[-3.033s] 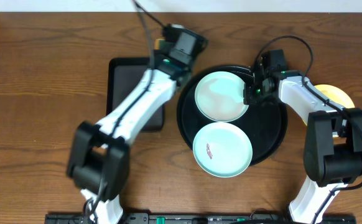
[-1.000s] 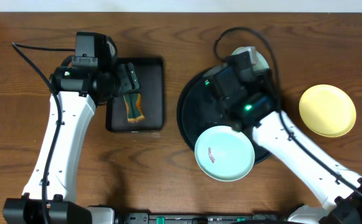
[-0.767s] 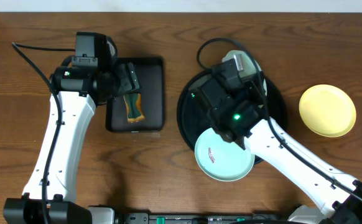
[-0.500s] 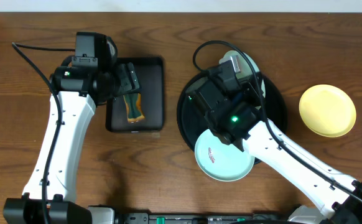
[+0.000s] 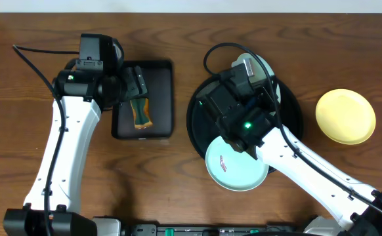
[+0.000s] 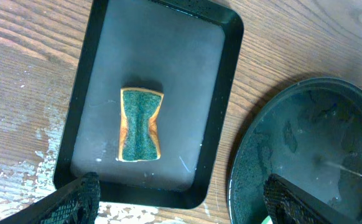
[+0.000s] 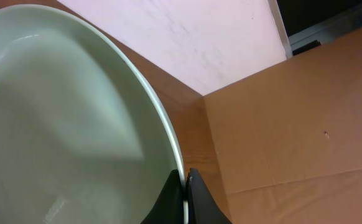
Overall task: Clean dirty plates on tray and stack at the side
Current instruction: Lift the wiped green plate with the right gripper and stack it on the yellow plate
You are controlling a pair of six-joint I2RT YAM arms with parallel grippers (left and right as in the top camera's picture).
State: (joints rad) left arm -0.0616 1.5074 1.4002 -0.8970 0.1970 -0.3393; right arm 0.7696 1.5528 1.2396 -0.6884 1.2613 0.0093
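Mint-blue plate (image 7: 75, 124) — rim pinched between right jaws, over tray (image 5: 295, 111)

In rectangular tray (image 5: 158, 85), sponge (image 5: 140, 113); to its right, round tray (image 5: 295, 108), near plate (image 5: 240, 172) overlapping front edge; farther right on table (image 5: 20, 98), second plate (image 5: 346, 117).

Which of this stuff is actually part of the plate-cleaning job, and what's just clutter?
Job: smeared mint plate; second mint plate, gripped in right hand; yellow plate; round black tray; sponge, probably.
Lying about: rectangular tray under the sponge; cardboard in the right wrist view.

Even bright light, sheen on tray (image 6: 293, 143)
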